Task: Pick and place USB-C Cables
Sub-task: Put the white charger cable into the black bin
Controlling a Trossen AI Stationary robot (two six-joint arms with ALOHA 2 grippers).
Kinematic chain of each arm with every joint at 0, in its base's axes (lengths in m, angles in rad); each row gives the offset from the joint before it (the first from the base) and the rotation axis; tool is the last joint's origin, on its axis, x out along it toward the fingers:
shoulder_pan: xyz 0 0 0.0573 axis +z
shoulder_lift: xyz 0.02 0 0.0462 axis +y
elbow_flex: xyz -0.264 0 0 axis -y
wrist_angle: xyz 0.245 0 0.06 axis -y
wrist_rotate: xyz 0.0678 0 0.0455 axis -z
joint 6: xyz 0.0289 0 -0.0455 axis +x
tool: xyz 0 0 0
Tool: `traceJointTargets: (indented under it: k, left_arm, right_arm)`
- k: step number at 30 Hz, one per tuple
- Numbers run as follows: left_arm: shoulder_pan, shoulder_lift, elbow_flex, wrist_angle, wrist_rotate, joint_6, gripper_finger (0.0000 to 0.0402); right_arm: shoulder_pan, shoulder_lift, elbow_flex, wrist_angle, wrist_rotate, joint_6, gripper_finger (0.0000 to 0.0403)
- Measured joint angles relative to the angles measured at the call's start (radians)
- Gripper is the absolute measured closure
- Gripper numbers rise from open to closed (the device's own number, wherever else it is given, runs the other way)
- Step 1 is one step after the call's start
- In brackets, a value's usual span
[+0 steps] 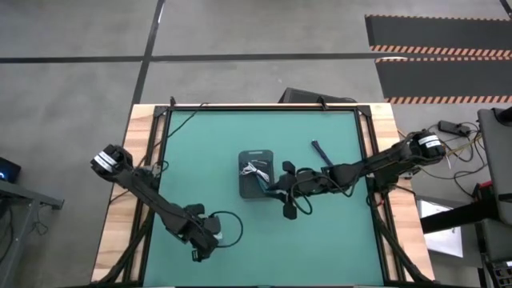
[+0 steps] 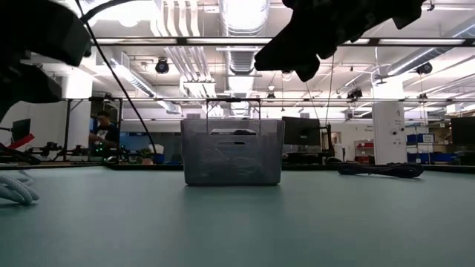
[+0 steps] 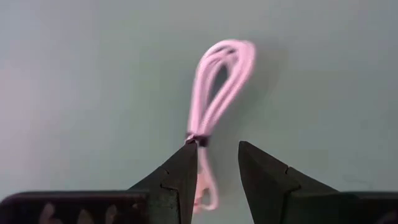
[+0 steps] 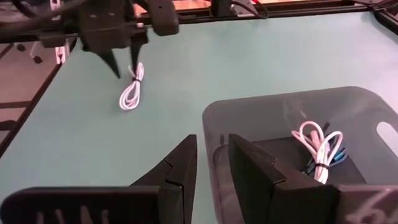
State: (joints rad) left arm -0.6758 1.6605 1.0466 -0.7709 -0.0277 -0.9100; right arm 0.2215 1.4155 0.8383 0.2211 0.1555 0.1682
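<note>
My left gripper (image 3: 217, 163) hangs part-open and empty (right arm waits by the tray (image 4: 348, 112)), the white cable (image 3: 217, 93) running lengthwise straight ahead.

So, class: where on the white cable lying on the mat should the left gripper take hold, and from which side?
Probably at the dark tie cinching the white cable, coming straight down from above. The cable lies flat on the mat, its strands bunch into one narrow neck there, and the left gripper hangs open beside that spot, needing a slight shift to straddle it.
</note>
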Motion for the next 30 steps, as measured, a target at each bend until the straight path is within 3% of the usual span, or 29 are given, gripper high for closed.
traceJointTargets:
  k: [13,26,30]
  left_arm:
    - [0.000,0.033,-0.015,-0.002,-0.023,0.000,0.0301]
    - [0.000,0.099,-0.021,0.000,-0.035,0.009,0.0302]
    - [0.000,0.096,-0.021,0.001,-0.034,0.003,0.0320]
  right_arm:
    - [0.080,0.000,-0.007,0.006,0.002,-0.030,0.0328]
    - [0.141,0.000,-0.032,0.135,0.002,-0.031,0.0330]
    - [0.141,0.000,-0.032,0.137,0.003,-0.025,0.0333]
